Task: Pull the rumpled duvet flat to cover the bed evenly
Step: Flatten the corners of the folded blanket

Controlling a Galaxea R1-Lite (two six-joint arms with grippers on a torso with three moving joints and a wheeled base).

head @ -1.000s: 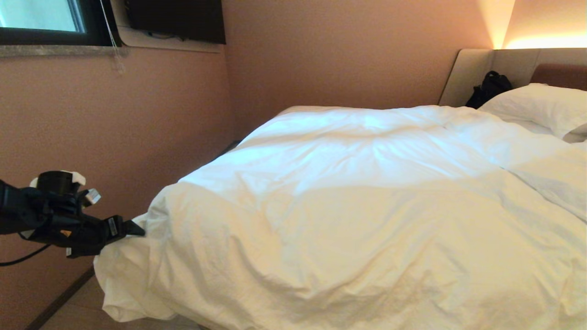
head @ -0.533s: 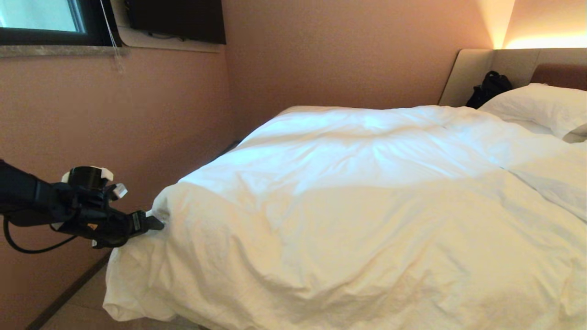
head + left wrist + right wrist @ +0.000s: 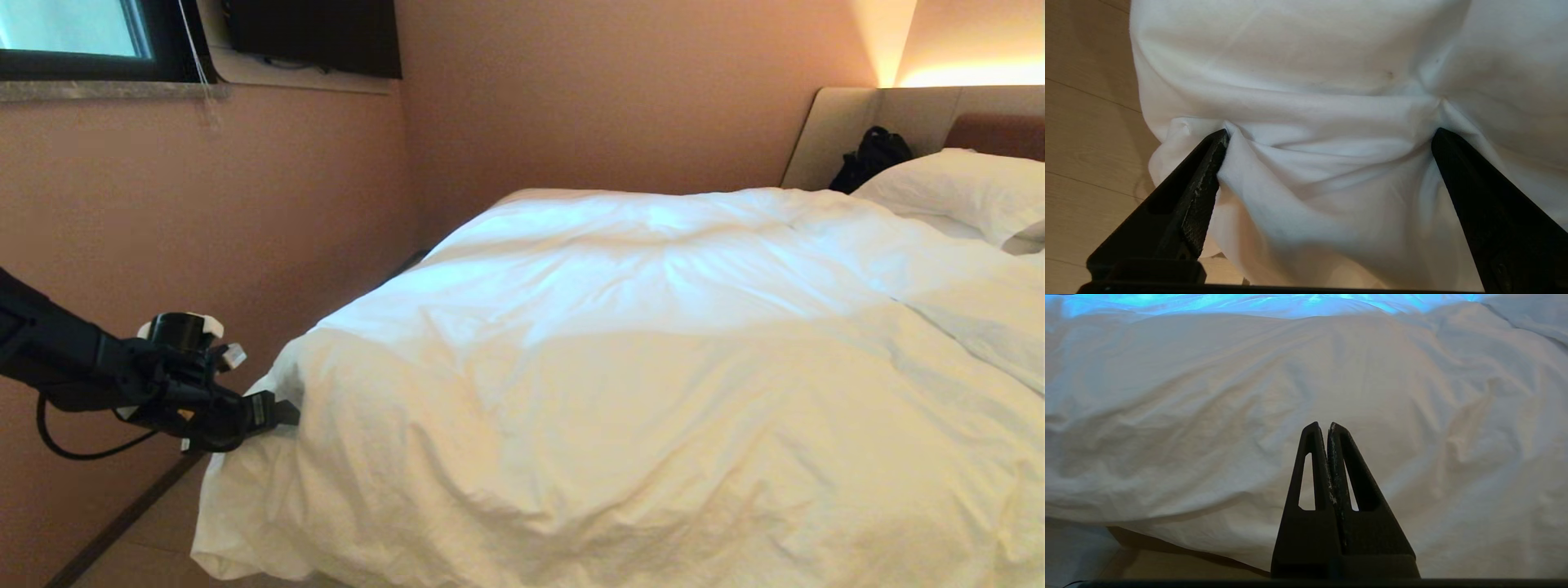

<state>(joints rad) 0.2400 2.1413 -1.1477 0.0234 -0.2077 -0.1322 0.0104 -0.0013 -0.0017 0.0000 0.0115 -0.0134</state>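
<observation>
Pressing my left pincer (image 3: 282, 412) into the near left corner of the duvet (image 3: 653, 367), I have its fingers (image 3: 1202, 185) spread wide, with a bulge of white cover pushed up between them; nothing is pinched yet. The duvet lies ahead and to the right of that pincer, heaped over the bed (image 3: 914, 114), its long axis running away from me toward the headboard and the pillow (image 3: 963, 192) at the far right. Its corner droops over the foot of the bed toward the floor (image 3: 1090, 134), just below my fingers.

My left arm is clearly the nearer one to this corner. My right pincer (image 3: 1327, 426) is pressed together, empty, pointing at the front fall of the duvet from lower down and apart from it.

What the next move turns on, I judge, is that the fabric sits between my open fingers and not beside them: closing here should catch a fold, and a pull would then have to go back and leftward, away from the bulk.

Compared with a second ago, my left pincer has travelled rightward and deeper into the corner, and the hanging edge of the duvet has been nudged a little to the right with it.
</observation>
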